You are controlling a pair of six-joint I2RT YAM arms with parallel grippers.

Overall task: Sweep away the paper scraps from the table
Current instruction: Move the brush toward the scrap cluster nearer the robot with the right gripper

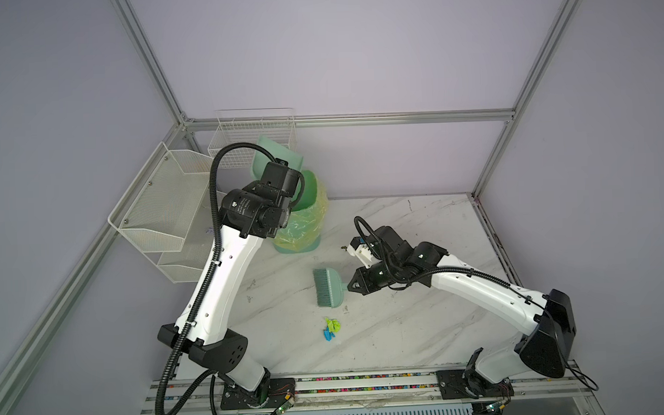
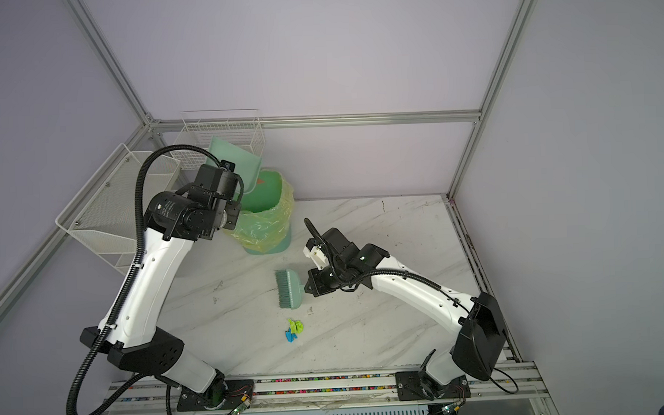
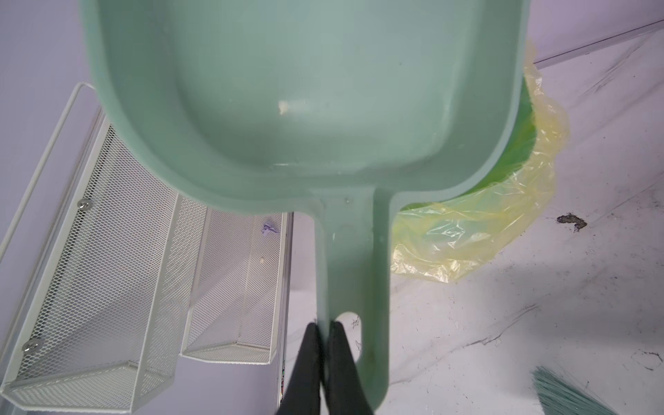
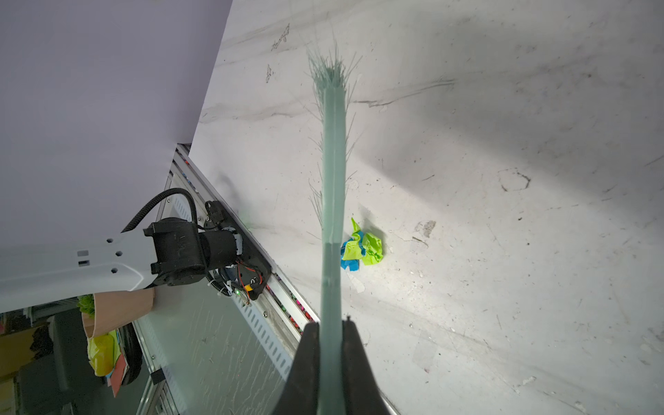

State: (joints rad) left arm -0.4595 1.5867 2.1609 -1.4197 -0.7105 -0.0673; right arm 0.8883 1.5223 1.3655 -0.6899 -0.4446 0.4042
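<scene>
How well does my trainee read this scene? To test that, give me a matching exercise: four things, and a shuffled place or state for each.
Things:
1. dustpan
2. brush
3. scraps
4. bin

Places or states:
A. lying loose on the table
B. lined with a yellow bag
C. clamped in the left gripper, raised at the bin
D. clamped in the right gripper

Pairs: 1-C, 2-D, 3-A, 4-B

Jaws clamped on pale green brush (image 4: pixel 334 161), blue and yellow-green paper scraps (image 4: pixel 361 248) just beside it, scuffed marble table (image 4: pixel 503 251)
</scene>
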